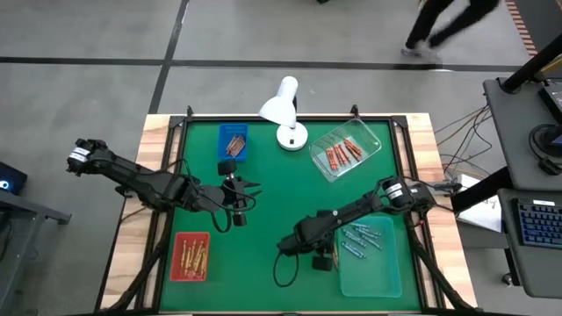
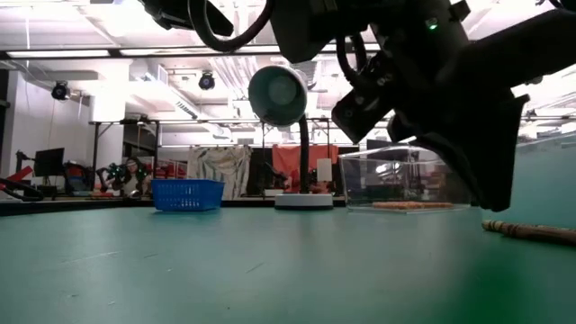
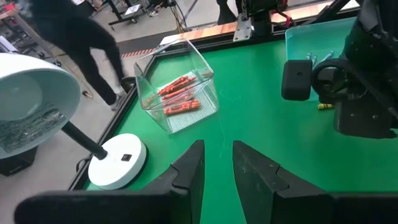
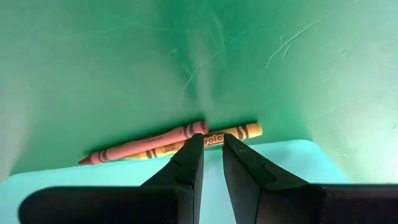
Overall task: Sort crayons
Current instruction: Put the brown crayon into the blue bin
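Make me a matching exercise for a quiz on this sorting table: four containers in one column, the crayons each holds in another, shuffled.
Containers:
1. blue basket
2. clear box
3. red tray
4. light green tray

Contents:
A. light blue-grey crayons
B. yellow-gold crayons
C. brownish crayons
D. red-orange crayons

Pairs: 1-C, 2-D, 3-B, 4-A

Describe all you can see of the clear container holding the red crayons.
The clear container is a see-through, plastic-looking rectangular box with upright walls, open on top. It sits flat on the green mat near the far right corner, turned at an angle, beside the white lamp base. Several red crayons lie on its floor. No gripper touches it.
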Robot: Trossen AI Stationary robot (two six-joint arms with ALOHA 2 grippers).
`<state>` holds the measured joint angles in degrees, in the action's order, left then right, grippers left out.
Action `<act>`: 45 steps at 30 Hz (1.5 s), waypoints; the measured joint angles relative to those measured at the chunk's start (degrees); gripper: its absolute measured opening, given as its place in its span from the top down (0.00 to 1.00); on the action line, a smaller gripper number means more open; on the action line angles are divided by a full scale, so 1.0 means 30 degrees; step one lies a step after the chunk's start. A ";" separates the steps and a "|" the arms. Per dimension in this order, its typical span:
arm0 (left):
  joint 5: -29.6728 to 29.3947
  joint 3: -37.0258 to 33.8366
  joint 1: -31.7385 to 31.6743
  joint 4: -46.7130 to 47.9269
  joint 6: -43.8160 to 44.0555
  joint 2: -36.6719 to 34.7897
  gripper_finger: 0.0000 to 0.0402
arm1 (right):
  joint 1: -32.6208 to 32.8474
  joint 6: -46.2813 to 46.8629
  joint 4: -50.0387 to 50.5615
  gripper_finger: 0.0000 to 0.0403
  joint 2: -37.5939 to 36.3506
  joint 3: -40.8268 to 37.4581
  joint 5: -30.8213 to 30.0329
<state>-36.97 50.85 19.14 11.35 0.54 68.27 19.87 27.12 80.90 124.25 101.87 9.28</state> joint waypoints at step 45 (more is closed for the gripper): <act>0.0007 -0.0053 0.0003 -0.0005 0.0000 0.0007 0.84 | -0.0086 0.5047 -0.0059 0.82 0.0488 0.0938 0.0761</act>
<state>-36.95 50.69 19.15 11.34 0.54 68.29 19.62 42.26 80.73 125.71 104.69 11.56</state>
